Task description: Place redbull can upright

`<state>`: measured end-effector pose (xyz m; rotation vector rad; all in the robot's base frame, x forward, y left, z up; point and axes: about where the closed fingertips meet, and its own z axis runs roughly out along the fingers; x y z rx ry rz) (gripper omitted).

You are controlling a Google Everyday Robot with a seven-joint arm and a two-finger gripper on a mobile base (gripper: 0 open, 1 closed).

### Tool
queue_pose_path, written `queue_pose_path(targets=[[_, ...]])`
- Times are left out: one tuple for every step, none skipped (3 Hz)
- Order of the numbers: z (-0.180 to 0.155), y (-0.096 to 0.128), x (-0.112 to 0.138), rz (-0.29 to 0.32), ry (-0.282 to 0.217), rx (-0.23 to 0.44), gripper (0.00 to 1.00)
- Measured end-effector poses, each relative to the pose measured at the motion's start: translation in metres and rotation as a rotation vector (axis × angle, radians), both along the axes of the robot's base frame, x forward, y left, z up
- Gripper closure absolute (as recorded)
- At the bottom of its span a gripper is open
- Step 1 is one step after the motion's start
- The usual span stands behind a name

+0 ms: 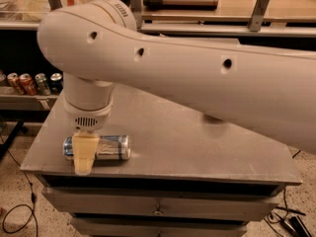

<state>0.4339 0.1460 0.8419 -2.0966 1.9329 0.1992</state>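
The redbull can lies on its side on the grey table, down at about 8 o'clock on the tabletop, close to the front edge and not far from the left corner. Its long axis runs from 9 to 3 o'clock, roughly in line with the table's front edge, and its blue and silver panels face up and toward me. It is not upright.

The gripper hangs down at a slight tilt over the can's 9 o'clock end. A tan part of it crosses the front of the can and reaches the tabletop just short of the front edge. What lies on the far side of the can is hidden, so from here I cannot tell whether the gripper has clamped the can or only straddles it.

Above it sits the round white wrist, with a small vent grille facing me. From the wrist the thick white arm sweeps away toward 3 o'clock, covering much of the table's far side.

Under the tabletop is a drawer front with a small knob. At 9 o'clock, on a low shelf behind the table, stands a row of small cans. At 7 o'clock a dark cable loops across the speckled floor.
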Motion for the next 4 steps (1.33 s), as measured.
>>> queue_pose_path(targets=[[-0.0029,0.0010,0.0004,0.000,0.007,0.001,0.41],[-0.0045,0.0018,0.0012,0.001,0.012,0.001,0.65],[-0.0038,0.0029,0.0021,0.006,0.014,0.004,0.88],[0.0039,0.0039,0.0053,0.025,0.005,0.025,1.00]])
